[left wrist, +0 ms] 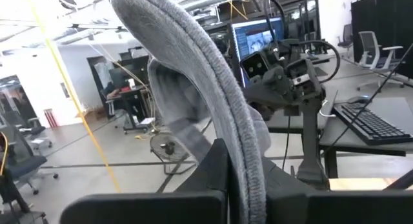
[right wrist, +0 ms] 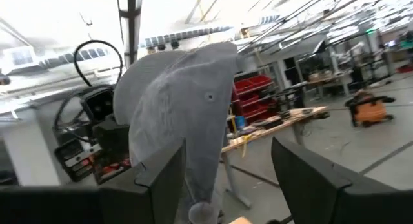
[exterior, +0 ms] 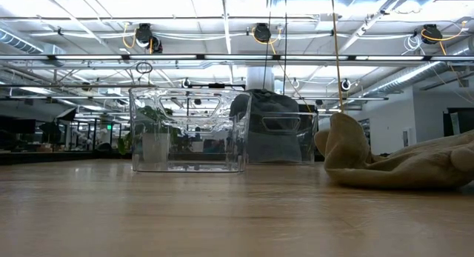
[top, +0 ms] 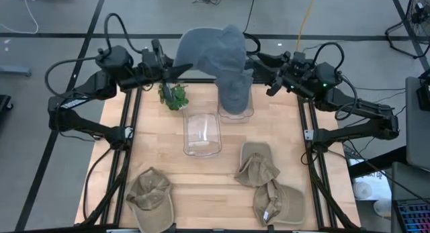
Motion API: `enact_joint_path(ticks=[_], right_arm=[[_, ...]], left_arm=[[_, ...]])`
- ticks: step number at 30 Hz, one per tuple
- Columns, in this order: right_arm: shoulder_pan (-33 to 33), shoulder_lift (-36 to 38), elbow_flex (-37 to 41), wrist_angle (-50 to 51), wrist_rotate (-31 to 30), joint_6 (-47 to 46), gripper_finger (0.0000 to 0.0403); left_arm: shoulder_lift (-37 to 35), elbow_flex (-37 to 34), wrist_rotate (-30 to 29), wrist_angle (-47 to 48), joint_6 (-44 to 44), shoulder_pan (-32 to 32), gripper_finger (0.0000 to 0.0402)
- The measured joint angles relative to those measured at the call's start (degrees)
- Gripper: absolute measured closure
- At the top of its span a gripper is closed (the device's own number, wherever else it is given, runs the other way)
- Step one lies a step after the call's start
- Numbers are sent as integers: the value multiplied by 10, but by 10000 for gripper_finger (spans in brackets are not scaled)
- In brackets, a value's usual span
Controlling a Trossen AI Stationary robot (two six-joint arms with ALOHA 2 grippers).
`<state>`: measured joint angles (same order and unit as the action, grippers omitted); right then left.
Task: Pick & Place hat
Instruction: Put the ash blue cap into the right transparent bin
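Note:
A grey hat (top: 215, 52) is held up over the table's far edge. Its lower end hangs high above a clear bin (top: 236, 111), and the low view shows another grey hat (exterior: 270, 116) inside that bin. My left gripper (top: 176, 70) is on the hat's left side and shut on it. My right gripper (top: 261, 62) is open beside the hat's right side. In the right wrist view the hat (right wrist: 184, 101) hangs just ahead of the right gripper (right wrist: 226, 185), close to one finger. My left gripper pinches the hat's stiff brim (left wrist: 242, 166) between its two fingers, coming level from the table's left side. The brim stands on edge and arcs up away from the fingers. The crown hangs beyond them. My right gripper is open, and I cannot tell whether a finger (right wrist: 164, 179) touches the hat's cloth.
A second clear bin (top: 201, 133) stands nearer the table's middle, and a small green plant (top: 175, 95) is left of it. Three tan hats lie on the near part of the table: one hat (top: 149, 193), another hat (top: 257, 166) and a third hat (top: 279, 205).

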<state>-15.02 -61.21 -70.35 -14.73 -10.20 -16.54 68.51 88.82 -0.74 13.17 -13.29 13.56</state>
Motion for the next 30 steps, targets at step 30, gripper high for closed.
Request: enact_joint_path(ticks=[30], right_arm=[[1,-17,0,-13,165,-68,194]], left_arm=[[30,0,12,-70,14,-24,392]])
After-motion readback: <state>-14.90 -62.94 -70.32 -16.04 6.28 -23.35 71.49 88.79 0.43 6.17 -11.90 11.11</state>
